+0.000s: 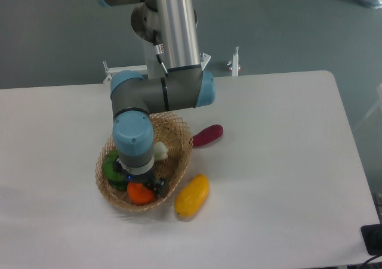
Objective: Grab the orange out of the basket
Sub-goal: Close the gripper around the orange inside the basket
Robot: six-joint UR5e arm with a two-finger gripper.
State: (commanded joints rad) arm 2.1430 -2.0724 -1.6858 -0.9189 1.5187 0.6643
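Orange (139, 193): sits in the lower part of the basket (179, 139), lower left of centre in the frame, close to the near rim. You see only its lower half; the wrist covers the top.

Gripper (142, 188): directly over the orange, pointing straight down into the basket. Dark finger parts show at the fruit's right side, and something dark and blue at its left. You cannot tell from this view whether the jaws stand apart around the fruit or have closed on it.

Neighbours in basket: a green fruit (111, 167) just left of the gripper, a pale whitish item (160, 151) just right of the wrist. Both are near the orange; contact cannot be judged.

Outside basket: a yellow mango-shaped fruit (192, 195) on the white table (286, 161) just beside the rim at lower right; a dark red-purple item (208, 135) at the rim's upper right.

Handling, judged: light, firm, glossy skin, round, so likely to roll or squirt out of a two-finger pinch.

Where to grip, judged: take it across its widest middle, fingers on opposite sides, moderate force.

Risk, judged: the light wicker basket may lift or drag along if a finger catches the weave.
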